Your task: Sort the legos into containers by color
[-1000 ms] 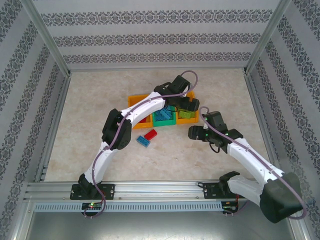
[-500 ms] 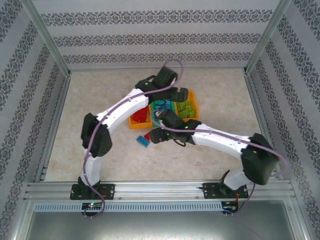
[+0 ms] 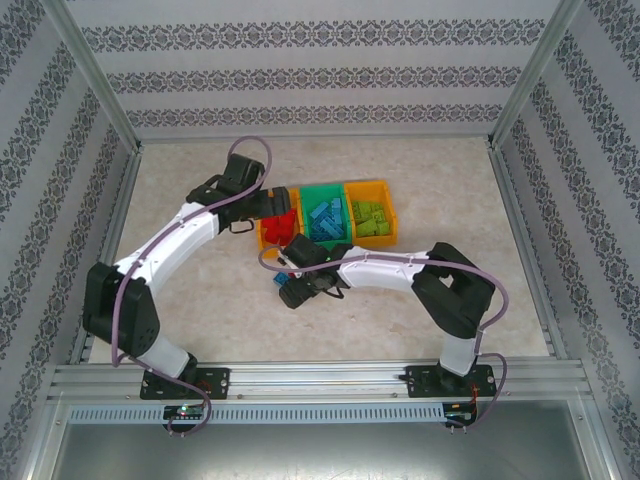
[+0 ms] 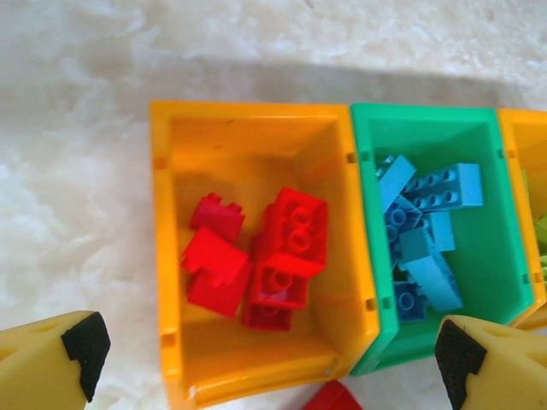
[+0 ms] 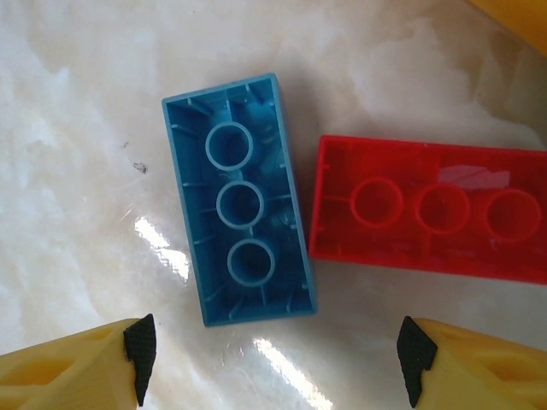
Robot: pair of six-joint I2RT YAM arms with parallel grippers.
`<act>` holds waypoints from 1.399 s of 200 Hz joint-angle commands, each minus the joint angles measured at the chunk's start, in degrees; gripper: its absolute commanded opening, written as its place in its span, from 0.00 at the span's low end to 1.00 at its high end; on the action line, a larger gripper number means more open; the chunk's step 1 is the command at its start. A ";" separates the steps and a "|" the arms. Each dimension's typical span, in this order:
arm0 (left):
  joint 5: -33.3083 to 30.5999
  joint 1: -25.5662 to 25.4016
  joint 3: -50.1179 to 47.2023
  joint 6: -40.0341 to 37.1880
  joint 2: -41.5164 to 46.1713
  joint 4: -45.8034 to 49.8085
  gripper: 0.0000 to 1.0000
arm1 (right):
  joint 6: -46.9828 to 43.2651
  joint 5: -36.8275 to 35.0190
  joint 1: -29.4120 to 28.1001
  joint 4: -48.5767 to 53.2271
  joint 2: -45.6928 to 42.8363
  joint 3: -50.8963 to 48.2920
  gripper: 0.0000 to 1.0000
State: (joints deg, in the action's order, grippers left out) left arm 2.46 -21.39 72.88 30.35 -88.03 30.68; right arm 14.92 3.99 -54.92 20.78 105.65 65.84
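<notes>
Fingers of right tool (image 5: 273,367) spread wide, gripping nothing; upturned blue lego (image 5: 244,201) lies on tabletop (image 5: 85,128) just ahead, between fingertips, red lego (image 5: 427,213) just right of it. Left tool (image 4: 269,350) also spread, empty, hanging over orange container (image 4: 256,115) of red legos (image 4: 282,248); green container (image 4: 427,115) with blue legos (image 4: 440,188) sits to its right.
</notes>
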 commanded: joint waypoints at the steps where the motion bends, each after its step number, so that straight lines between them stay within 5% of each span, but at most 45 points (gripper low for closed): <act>1: -1.17 2.05 -3.14 1.12 3.95 -1.94 0.99 | -2.00 0.78 -0.76 1.01 2.17 2.59 0.78; 149: -4.71 7.41 -11.80 1.38 12.95 0.50 0.99 | -6.63 -3.12 -2.74 5.32 11.01 9.80 0.68; 280: -6.60 9.06 -14.32 0.24 15.61 1.59 0.99 | -6.66 -3.59 -4.58 5.24 11.49 9.61 0.32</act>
State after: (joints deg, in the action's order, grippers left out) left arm -2.70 -13.34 59.18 30.92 -73.93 30.70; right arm 8.58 -1.13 -57.93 26.33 114.91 76.03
